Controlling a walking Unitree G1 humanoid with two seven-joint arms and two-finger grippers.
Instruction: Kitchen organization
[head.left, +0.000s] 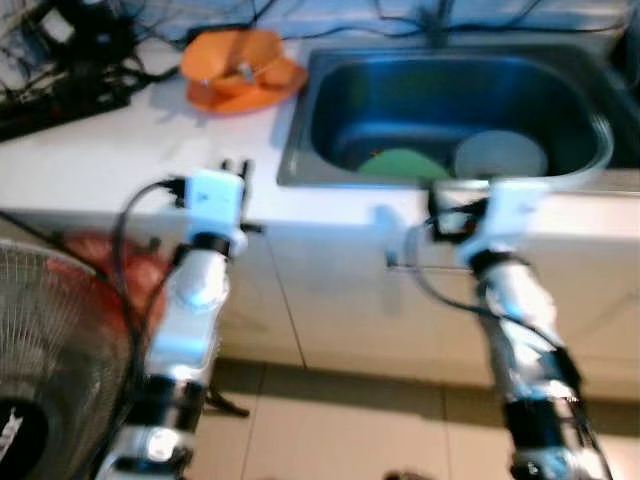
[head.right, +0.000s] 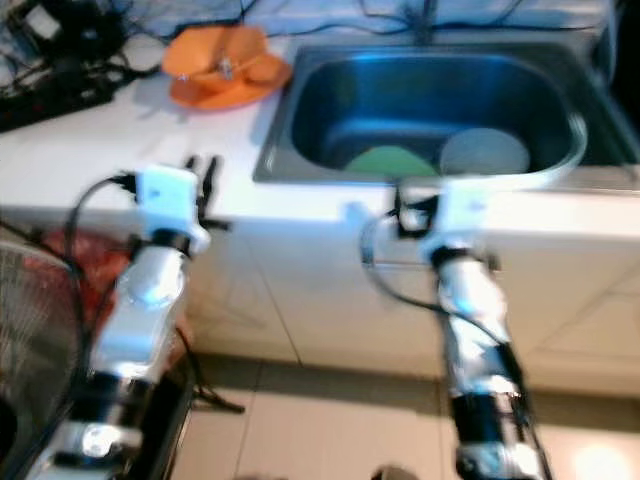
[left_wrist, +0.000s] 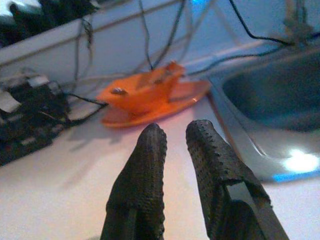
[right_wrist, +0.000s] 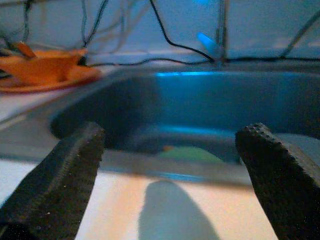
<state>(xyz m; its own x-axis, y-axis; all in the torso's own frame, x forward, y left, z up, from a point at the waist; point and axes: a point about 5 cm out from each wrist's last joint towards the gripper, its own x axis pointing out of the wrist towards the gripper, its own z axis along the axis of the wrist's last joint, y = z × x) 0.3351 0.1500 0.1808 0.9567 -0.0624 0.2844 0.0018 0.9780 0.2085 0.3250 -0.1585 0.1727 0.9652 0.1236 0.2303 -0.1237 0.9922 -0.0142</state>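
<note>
Inside sink (head.left: 330, 120): green plate (head.left: 402, 164), grey bowl (head.left: 500, 155); left gripper (left_wrist: 175, 137) narrow, right gripper (right_wrist: 170, 150) wide.

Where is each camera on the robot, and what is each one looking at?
Left eye view: on the head, looking down at the counter and sink; both silver arms show.
Right eye view: the head's other eye, same scene, same arms.
Left wrist view: on the left arm, looking along its nearly closed fingers at the orange hat.
Right wrist view: on the right arm, looking between its wide-open fingers into the sink.
Shared: both wrist views show the orange hat and sink.
</note>
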